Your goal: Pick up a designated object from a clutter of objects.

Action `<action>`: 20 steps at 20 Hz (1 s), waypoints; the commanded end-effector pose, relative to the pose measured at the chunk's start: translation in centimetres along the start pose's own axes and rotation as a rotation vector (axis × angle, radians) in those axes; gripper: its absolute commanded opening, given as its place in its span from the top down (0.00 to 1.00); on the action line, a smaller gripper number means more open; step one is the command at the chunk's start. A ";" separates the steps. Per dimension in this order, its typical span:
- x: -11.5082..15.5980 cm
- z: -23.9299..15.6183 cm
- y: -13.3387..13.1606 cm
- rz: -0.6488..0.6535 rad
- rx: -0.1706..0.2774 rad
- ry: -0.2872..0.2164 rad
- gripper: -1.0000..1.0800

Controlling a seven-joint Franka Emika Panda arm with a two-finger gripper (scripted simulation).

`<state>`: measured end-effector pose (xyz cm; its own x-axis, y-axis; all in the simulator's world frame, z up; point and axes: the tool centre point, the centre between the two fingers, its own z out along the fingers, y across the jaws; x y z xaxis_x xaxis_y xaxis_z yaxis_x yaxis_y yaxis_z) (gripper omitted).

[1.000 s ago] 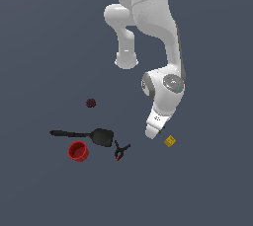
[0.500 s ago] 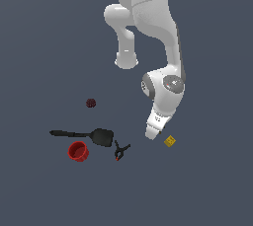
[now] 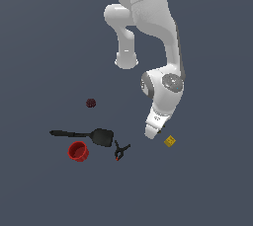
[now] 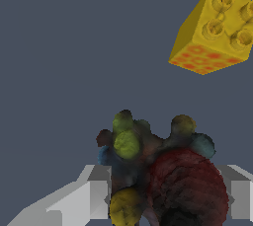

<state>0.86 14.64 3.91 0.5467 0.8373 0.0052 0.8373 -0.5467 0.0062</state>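
In the wrist view the designated object (image 4: 163, 170), a knobbly dark lump with red, blue and yellow-green bits, sits between my two grey fingers (image 4: 79, 200), which press against its sides. My gripper (image 4: 163, 193) is shut on it. In the exterior view my gripper (image 3: 151, 133) is down at the floor and hides the lump. The yellow cube (image 3: 169, 141) lies just to the exterior view's right of it and also shows in the wrist view (image 4: 215, 32). The rest of the clutter lies to the exterior view's left.
A black clamp (image 3: 120, 151), a black spatula (image 3: 86, 134) and a red cup (image 3: 77, 151) lie to the exterior view's left of the gripper. A dark-red ball (image 3: 90, 103) lies farther back. The arm's base (image 3: 126, 61) stands behind.
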 end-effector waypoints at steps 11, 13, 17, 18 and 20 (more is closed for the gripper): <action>-4.3 -5.6 1.5 0.000 -0.001 -0.001 1.00; -5.5 -7.1 1.9 0.000 0.000 -0.001 1.00; -8.1 -10.6 2.8 0.000 0.001 -0.001 1.00; -8.8 -11.5 3.0 0.000 0.001 -0.001 1.00; -10.2 -13.4 3.5 -0.001 0.002 -0.001 1.00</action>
<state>-1.63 5.25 15.79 0.5465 0.8374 0.0031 0.8374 -0.5465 0.0038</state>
